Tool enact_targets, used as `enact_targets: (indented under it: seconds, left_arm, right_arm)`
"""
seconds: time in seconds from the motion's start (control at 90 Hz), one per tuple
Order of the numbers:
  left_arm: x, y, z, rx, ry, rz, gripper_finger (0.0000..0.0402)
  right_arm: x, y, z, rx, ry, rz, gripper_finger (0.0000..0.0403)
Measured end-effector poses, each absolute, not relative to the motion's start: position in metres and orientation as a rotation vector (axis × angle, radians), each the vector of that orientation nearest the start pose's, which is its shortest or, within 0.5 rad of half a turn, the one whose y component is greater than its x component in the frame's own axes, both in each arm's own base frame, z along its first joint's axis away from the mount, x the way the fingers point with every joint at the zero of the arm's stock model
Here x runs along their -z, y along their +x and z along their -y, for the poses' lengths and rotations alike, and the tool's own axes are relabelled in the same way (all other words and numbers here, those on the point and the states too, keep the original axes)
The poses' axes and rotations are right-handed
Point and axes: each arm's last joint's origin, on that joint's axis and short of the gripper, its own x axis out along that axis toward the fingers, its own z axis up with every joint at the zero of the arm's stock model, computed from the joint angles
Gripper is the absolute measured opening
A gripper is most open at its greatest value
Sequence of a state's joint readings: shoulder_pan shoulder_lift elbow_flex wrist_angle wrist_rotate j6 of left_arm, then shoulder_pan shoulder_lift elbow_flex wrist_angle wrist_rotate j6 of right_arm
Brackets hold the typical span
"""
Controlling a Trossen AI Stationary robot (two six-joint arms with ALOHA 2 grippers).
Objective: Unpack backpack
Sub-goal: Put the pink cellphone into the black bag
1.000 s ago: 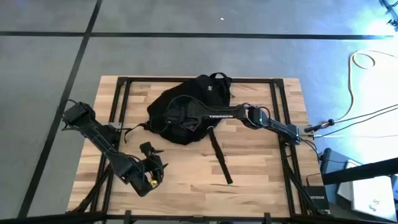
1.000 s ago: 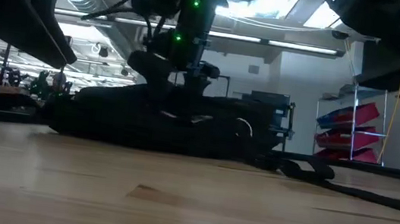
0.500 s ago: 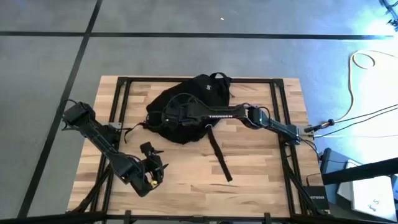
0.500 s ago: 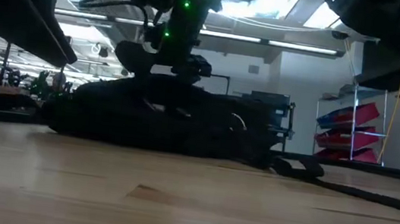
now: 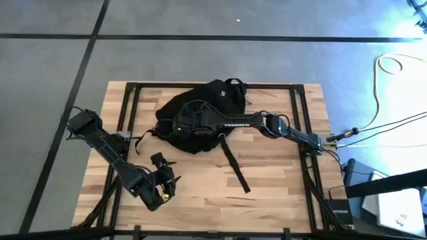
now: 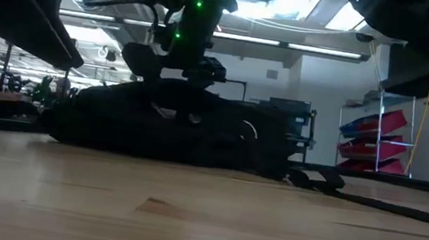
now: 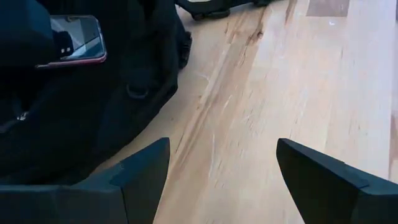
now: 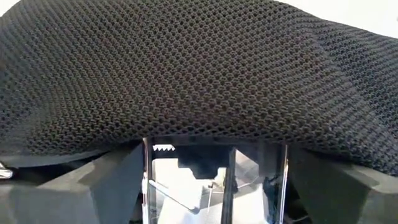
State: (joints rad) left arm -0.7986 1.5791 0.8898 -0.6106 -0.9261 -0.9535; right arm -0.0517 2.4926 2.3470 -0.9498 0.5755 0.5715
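Since 1 s ago my right arm has slid further left over the backpack (image 5: 200,120), and the bag has shifted a bit left w/ it; the long loose strap (image 5: 233,165) has swung so its free end sits slightly further right. In the low view the arm's green-lit wrist now sits left of where it was, bag bulk pushed left too.

Backpack lies flat on the wooden table (image 5: 280,180), towards the far edge, centre. My right gripper (image 5: 181,123) is down on the bag's left part. Its wrist view is mostly black mesh fabric (image 8: 186,68) draped across the top, w/ a phone with a shiny, reflecting screen seen below it between my fingers (image 8: 93,186), which stand apart – the phone is held between them.

My left gripper (image 5: 162,175) waits near the table's front left, fingers wide apart, empty. Its wrist cam shows a phone-like screen (image 7: 74,38) on the bag.

Hard to tell: bag opening hidden.
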Motion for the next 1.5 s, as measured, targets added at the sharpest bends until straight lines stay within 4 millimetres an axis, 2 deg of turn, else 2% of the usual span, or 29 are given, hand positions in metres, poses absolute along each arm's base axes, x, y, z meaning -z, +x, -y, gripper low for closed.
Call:
enact_targets:
  seconds: [0.344, 0.556, 0.8, 0.944, 1.133, 1.222, 1.344, 1.433, 1.5]
  left_arm:
    - [-0.176, 0.206, 0.179, -0.463, 0.089, -0.674, 0.028]
    - [-0.176, 0.207, 0.179, -0.463, 0.088, -0.673, 0.028]
    - [-0.176, 0.207, 0.179, -0.463, 0.087, -0.672, 0.028]
    - [-0.176, 0.207, 0.179, -0.463, 0.087, -0.672, 0.028]
    - [-0.176, 0.207, 0.179, -0.464, 0.088, -0.671, 0.028]
    - [-0.176, 0.207, 0.179, -0.466, 0.099, -0.667, 0.028]
    - [-0.172, 0.209, 0.18, -0.485, 0.135, -0.642, 0.028]
    - [-0.166, 0.213, 0.182, -0.508, 0.15, -0.611, 0.028]
    - [-0.159, 0.218, 0.18, -0.514, 0.183, -0.622, 0.028]
  right_arm:
    - [-0.203, 0.518, 0.042, 0.82, 0.215, -0.931, 0.0342]
    - [-0.2, 0.514, 0.043, 0.81, 0.286, -0.977, 0.0393]
    - [-0.202, 0.515, 0.043, 0.726, 0.246, -1.019, 0.0382]
    - [-0.214, 0.507, 0.035, 0.631, 0.25, -1.089, 0.0382]
    - [-0.214, 0.495, -0.001, 0.631, 0.161, -1.204, 0.0382]
    - [-0.216, 0.49, -0.026, 0.725, 0.003, -1.17, 0.0382]
    - [-0.218, 0.479, -0.072, 0.807, -0.262, -1.096, 0.0382]
    - [-0.209, 0.469, -0.102, 0.807, -0.464, -1.075, 0.0382]
    - [-0.2, 0.46, -0.113, 0.792, -0.539, -1.12, 0.0382]
